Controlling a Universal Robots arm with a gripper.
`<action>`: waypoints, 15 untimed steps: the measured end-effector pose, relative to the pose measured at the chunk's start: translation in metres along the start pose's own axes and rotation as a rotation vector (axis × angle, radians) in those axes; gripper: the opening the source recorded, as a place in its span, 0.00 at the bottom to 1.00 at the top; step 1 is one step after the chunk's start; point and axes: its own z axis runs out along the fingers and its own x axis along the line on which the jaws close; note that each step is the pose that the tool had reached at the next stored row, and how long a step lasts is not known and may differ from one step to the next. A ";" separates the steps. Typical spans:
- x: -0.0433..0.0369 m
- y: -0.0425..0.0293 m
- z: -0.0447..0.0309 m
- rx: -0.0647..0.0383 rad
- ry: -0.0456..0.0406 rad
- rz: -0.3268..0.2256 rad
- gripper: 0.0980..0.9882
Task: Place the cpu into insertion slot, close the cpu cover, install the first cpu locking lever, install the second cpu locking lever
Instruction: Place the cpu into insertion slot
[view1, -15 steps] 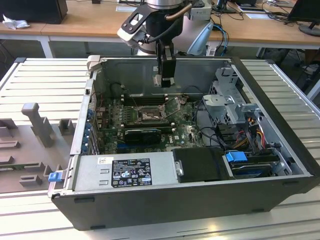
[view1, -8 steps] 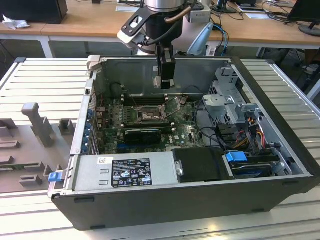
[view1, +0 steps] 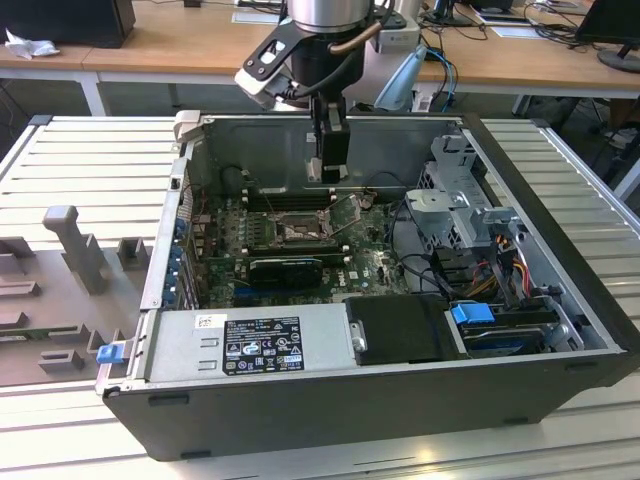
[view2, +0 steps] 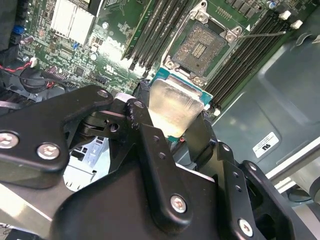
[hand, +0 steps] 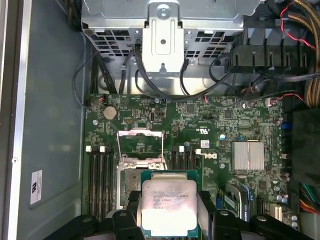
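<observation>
Slatted metal table (view1: 90, 150), open computer case (view1: 300, 405) on it: gripper (view1: 328, 172) clamps the cpu (hand: 169, 207) by two opposite edges, above the board near the bare insertion slot (view2: 200, 47). Chip looks light, stiff and fragile, so edges are the safe hold

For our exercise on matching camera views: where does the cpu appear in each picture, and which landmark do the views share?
Exterior view: too small to tell; the pincer holding it hangs near the insertion slot.
Second wrist view: the cpu in the pincer, just beside the insertion slot.
First wrist view: the cpu, partly hiding the insertion slot.
Shared landmark: the insertion slot.
</observation>
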 end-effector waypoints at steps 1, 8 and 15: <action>0.0000 -0.0001 0.0009 0.000 0.0000 0.000 0.49; -0.0001 -0.0006 0.0074 0.000 -0.0007 0.000 0.49; -0.0002 -0.0012 0.0134 0.000 -0.0008 0.000 0.49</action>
